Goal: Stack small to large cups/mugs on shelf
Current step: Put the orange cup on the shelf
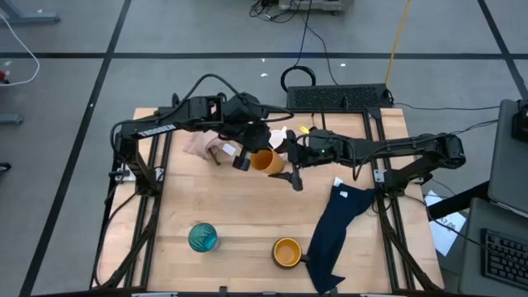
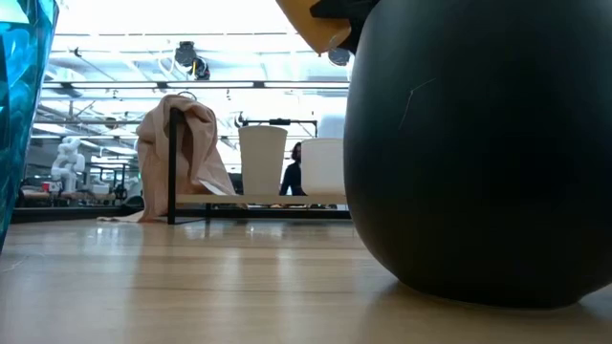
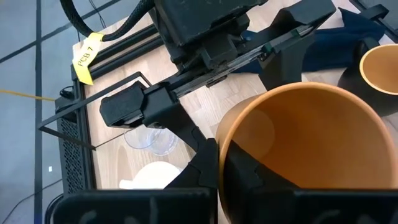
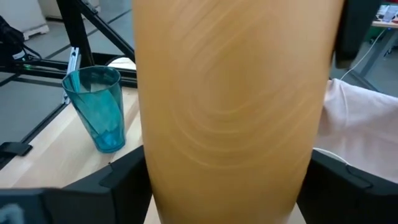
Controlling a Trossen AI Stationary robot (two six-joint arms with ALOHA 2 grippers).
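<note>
Grippers are meeting over the middle of the light wooden table [image 1: 247, 219], both at one small orange cup [image 1: 266, 161]. The left gripper [image 1: 247, 157], reaching in from the left arm, is clamping its dark fingers [image 3: 242, 174] on the rim of that orange cup, one inside the wall and one outside, as the left wrist view shows. The right gripper [image 1: 290, 169] is sitting just beside the same cup on its other side, its fingers [image 4: 118, 177] spread apart and flanking the cup's side in the right wrist view; whether they are touching it cannot be told. Just behind the cup, a low rack of thin black metal rods [image 2: 249, 205] is carrying a pink cloth [image 1: 202, 147], a white mug [image 2: 263, 162] and a tiny clear cup [image 3: 152, 138]. Nearer the front edge, a teal ribbed glass [image 1: 202, 238] is standing upright, well apart from the grippers, with a wider black mug with an orange-yellow inside [image 1: 286, 252] beside it, touching a navy cloth [image 1: 338, 227] that is trailing off the front.
</note>
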